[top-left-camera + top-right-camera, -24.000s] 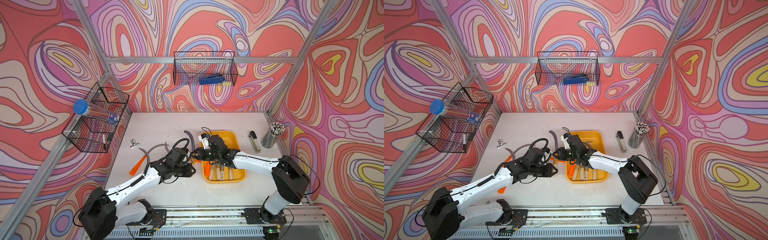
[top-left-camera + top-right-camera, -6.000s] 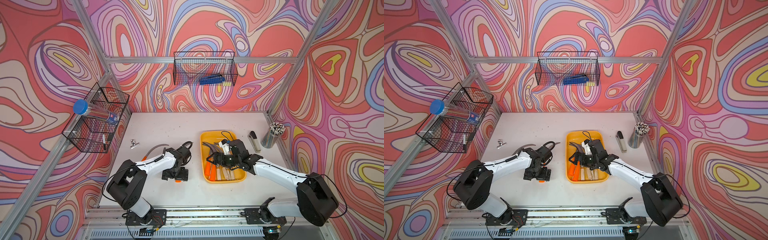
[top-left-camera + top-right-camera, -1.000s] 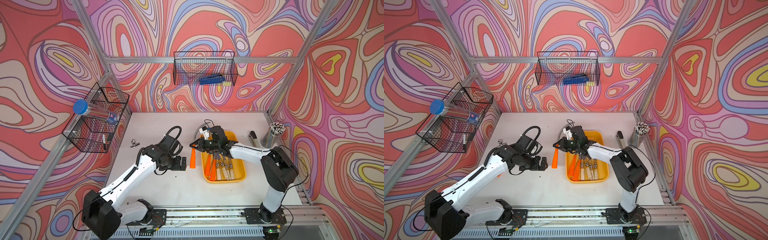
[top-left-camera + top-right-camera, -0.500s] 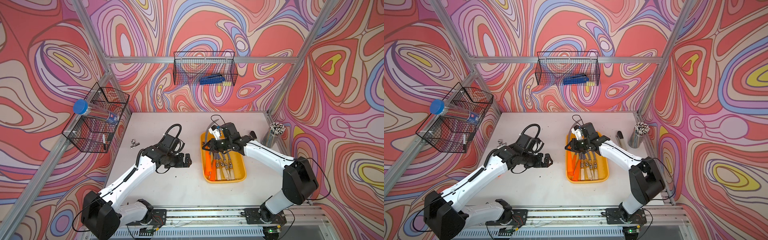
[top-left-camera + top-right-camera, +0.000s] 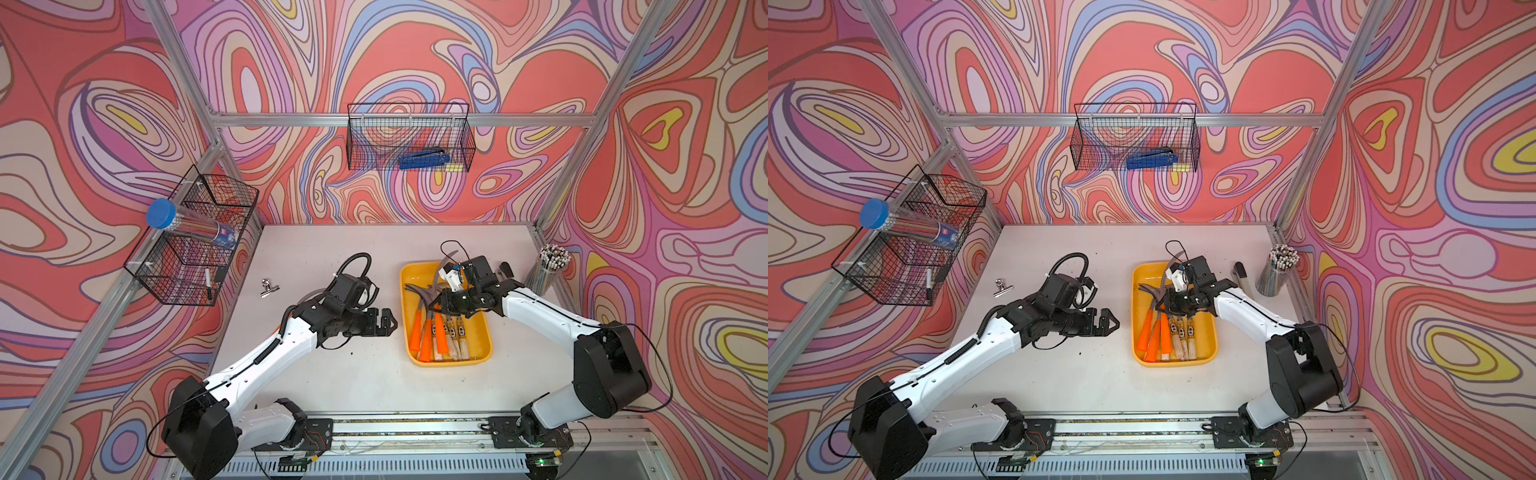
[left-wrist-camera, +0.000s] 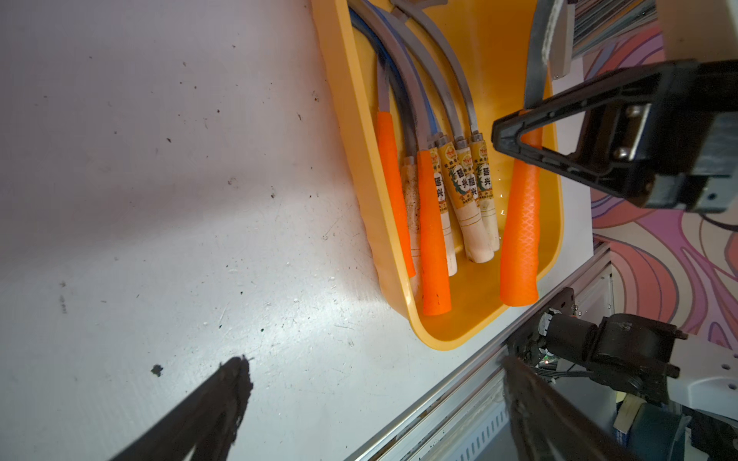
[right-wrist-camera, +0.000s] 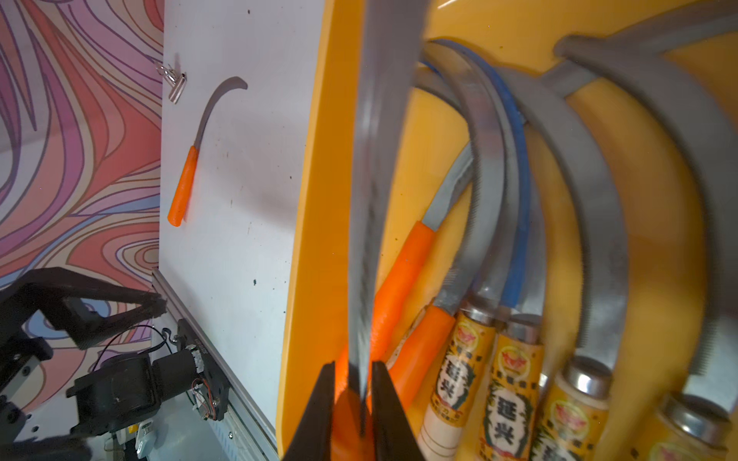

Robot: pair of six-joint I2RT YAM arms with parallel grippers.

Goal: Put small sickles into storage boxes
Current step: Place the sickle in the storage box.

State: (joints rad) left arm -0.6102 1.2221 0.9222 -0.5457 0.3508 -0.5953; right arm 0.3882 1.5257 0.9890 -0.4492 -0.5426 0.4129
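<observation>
Small sickles (image 5: 438,332) crowd the yellow tray (image 5: 451,362); right claw (image 7: 352,365) pinches another sickle (image 6: 519,223) above it, last sickle (image 7: 187,171) lies on the table (image 5: 332,374), left claw (image 5: 388,324) gapes empty.

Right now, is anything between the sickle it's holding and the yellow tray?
Nothing visible. The jaws of the right gripper hold the sickle over the yellow tray; other sickles lie inside, leaving bare floor.
</observation>
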